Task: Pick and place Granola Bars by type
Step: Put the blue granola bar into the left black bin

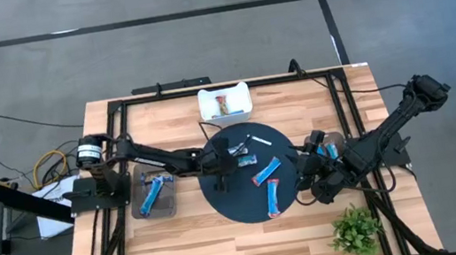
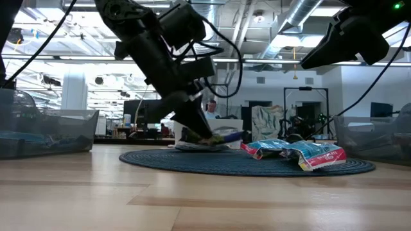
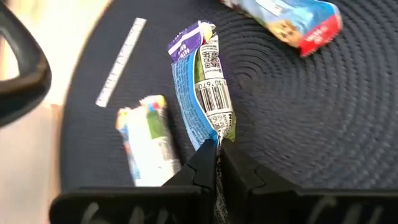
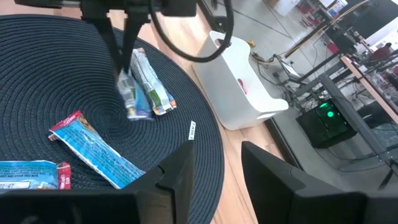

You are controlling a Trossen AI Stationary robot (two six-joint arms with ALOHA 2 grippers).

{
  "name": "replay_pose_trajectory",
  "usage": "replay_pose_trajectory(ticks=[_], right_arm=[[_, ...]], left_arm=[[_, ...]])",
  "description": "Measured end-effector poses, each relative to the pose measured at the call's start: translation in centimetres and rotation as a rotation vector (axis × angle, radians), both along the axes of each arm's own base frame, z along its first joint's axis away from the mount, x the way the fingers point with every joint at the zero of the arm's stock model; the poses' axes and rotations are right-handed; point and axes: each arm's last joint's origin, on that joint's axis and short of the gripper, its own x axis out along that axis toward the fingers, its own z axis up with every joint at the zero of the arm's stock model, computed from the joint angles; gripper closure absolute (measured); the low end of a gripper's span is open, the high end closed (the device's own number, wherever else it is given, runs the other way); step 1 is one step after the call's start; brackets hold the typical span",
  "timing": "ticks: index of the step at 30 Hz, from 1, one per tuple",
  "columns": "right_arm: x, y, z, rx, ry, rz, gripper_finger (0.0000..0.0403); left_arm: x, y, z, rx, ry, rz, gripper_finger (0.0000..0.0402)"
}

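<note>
A round dark mat (image 1: 251, 197) carries the granola bars. My left gripper (image 3: 216, 152) is down on the mat's far left part, shut on a blue bar with a barcode (image 3: 208, 87). A green-and-white bar (image 3: 149, 140) lies beside it, and a thin white strip (image 3: 121, 62) is farther off. Two blue bars with red ends (image 1: 266, 172) (image 1: 272, 197) lie flat on the mat's right half. My right gripper (image 4: 216, 165) is open and hovers off the mat's right edge (image 1: 305, 181), touching nothing. My left gripper pinches the blue barcode bar by its near wrapper end (image 3: 212, 132), between the two fingertips. The fingers slant down from the table's left and lie along the bar. The bar stretches away from the fingers low over the mat (image 2: 226, 136); whether it is lifted clear I cannot tell.
A white bin (image 1: 224, 101) with two bars stands beyond the mat's far edge. A clear bin (image 1: 155, 194) left of the mat holds blue bars, and another clear bin (image 2: 372, 138) stands on the right. A small green plant (image 1: 356, 230) sits at the near right corner.
</note>
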Motion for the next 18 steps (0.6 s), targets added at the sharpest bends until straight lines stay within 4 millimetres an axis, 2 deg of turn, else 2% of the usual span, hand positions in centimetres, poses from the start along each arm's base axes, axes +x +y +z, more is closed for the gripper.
replay_pose_trajectory(ticks=[5, 9, 14, 18], right_arm=[[0.0, 0.0, 0.0, -0.009, 0.008, 0.005, 0.0276], [0.0, -0.1, 0.0, -0.017, 0.016, 0.006, 0.0276], [0.4, -0.8, 0.0, -0.028, 0.027, -0.024, 0.0276], [0.8, -1.9, 0.0, -0.025, 0.029, -0.073, 0.0276]], left_arm=[[0.0, -0.7, 1.0, 0.130, -0.002, 0.082, 0.0399], [-1.2, -1.1, 2.9, 0.217, 0.041, 0.218, 0.0399], [-4.0, -2.0, 6.0, 0.203, 0.075, 0.402, 0.0399], [-7.3, -2.9, 7.3, 0.132, 0.137, 0.551, 0.0399]])
